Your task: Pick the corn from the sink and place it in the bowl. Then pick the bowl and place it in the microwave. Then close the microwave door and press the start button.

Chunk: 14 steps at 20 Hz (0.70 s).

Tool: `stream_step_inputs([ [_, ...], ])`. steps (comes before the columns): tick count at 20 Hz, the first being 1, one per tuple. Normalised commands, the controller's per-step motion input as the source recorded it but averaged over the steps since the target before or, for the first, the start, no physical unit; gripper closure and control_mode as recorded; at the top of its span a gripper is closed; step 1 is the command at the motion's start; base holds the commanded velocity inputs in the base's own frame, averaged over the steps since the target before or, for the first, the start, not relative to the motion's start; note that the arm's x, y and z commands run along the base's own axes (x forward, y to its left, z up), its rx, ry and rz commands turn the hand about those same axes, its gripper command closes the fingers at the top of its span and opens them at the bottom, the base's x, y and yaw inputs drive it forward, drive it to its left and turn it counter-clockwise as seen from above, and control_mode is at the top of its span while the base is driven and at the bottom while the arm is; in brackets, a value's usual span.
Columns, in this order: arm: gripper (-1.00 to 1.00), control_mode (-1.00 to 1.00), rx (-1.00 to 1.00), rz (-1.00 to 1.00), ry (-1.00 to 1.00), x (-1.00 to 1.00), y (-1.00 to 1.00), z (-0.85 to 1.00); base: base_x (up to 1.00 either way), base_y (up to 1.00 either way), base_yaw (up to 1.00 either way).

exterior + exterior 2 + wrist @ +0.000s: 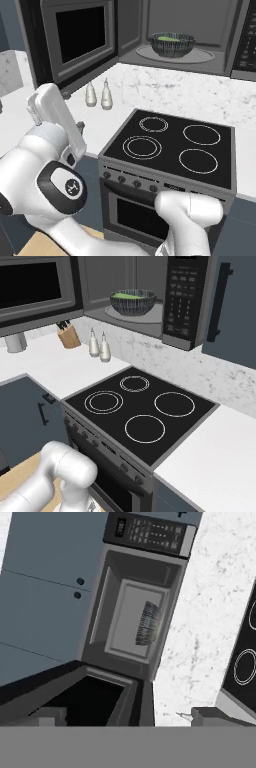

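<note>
Corn (168, 38) in bowl (172, 44) inside open microwave (186, 303); end effector (122, 717) empty, jaws wide apart.

Base views flank the stove (172, 147), rolled hand view faces microwave (135, 612)

text check | microwave (150, 301) button panel (182, 298): rows of pale key markings, way too small to read | its little display (120, 527): blurry, can't make it out | stove knobs (129, 181): no readable labels
</note>
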Motion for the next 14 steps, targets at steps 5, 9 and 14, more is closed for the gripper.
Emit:
stream_step_inputs([
  [5, -1.00, -1.00, -0.02, -0.08, -0.07, 0.44, 0.86, -0.49, 0.00, 0.00, 0.00],
  [9, -1.00, -1.00, -0.01, -0.06, -0.03, 0.61, 0.50, -0.28, 0.00, 0.00, 0.00],
  [14, -1.00, -1.00, 0.00, 0.00, 0.00, 0.86, 0.23, -0.44, 0.00, 0.00, 0.00],
])
